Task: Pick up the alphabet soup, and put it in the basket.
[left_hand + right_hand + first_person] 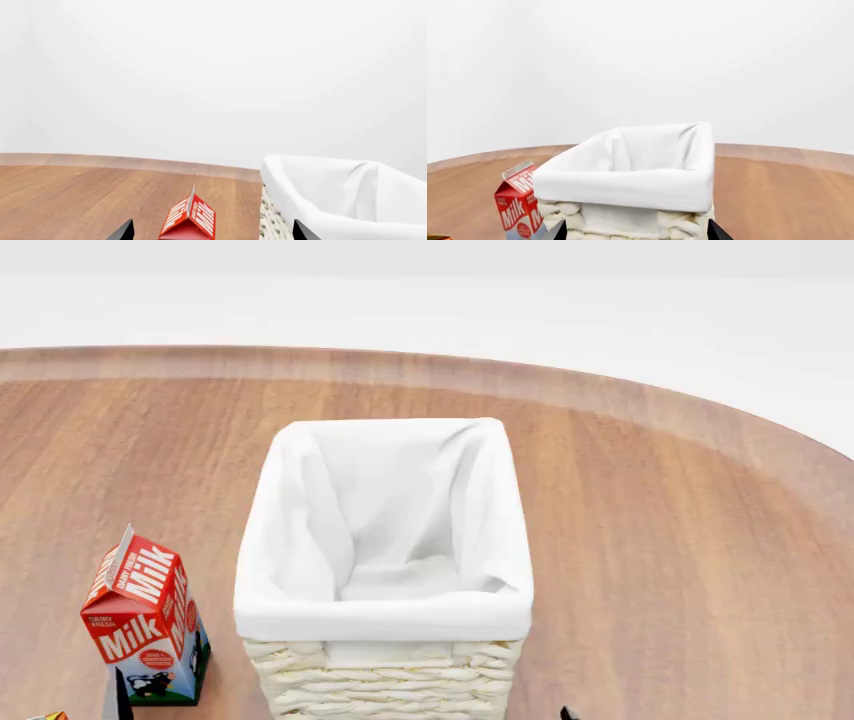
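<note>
Left gripper (212,231): only two dark fingertips (123,232) show at the edge of the left wrist view, set well apart, nothing between them but the carton's top further off.
Right gripper (636,231): two dark fingertips (557,232) likewise peek in at the edge of the right wrist view, spread wide, with nothing held.
Red-and-white gabled milk carton (144,625): upright on the table, just beside the basket at the robot's left, apart from it.
Rectangular cream-white woven wicker basket (387,680): stands mid-table straight ahead of the robot; white cloth lining (387,510) folds over its rim; inside only cloth shows.
Round brown wooden table (667,540): carries basket and carton.
Orange scrap (48,716): a sliver at the head view's lower left corner, too little visible to identify.
Alphabet soup can: in none of the three views, so its place cannot be told.
</note>
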{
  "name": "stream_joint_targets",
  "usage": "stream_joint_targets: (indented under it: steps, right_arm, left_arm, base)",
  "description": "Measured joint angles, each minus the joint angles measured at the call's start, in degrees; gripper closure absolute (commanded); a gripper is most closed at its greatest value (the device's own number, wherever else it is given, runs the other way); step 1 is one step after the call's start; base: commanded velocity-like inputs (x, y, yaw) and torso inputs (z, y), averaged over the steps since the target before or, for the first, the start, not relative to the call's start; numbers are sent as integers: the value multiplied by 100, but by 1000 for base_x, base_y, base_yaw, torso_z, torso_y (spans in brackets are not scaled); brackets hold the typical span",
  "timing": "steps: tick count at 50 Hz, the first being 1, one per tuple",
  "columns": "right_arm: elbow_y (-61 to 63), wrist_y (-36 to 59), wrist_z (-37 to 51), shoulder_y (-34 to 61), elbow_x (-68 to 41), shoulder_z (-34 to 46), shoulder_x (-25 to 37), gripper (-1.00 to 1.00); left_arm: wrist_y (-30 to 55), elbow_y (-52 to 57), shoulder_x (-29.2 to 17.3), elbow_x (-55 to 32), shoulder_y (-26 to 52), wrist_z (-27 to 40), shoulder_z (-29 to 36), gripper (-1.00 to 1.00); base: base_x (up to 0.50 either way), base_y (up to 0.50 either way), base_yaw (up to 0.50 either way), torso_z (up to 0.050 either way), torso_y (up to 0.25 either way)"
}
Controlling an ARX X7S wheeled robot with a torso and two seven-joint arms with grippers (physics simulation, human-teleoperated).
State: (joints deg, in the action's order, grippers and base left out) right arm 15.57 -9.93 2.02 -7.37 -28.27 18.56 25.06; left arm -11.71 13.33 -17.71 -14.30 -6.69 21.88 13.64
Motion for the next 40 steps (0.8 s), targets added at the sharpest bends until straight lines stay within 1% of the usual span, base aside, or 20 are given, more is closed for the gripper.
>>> stream_joint_targets:
  steps: [8,17,29,40]
  right_arm:
    - [199,5,-592,-118,-386,213,269,-100]
    - [388,-38,-1096,-256,-521,452,496,-100]
    - [513,-89,-1475,-385,-392,711,681,-100]
    - [555,-141,-1738,-488,-4,988,812,-100]
  left_arm:
    - [3,-12,-8,-2,10,14,14,-100]
    - [-1,-2,-21,-8,12,33,19,-100]
    - [11,22,-41,-8,6,58,37,-100]
    - [21,20,-59,-15,14,71,57,-100]
  base:
    - [0,0,0,0,0]
    - [0,0,0,0,0]
    - [0,0,0,0,0]
    - [0,0,0,0,0]
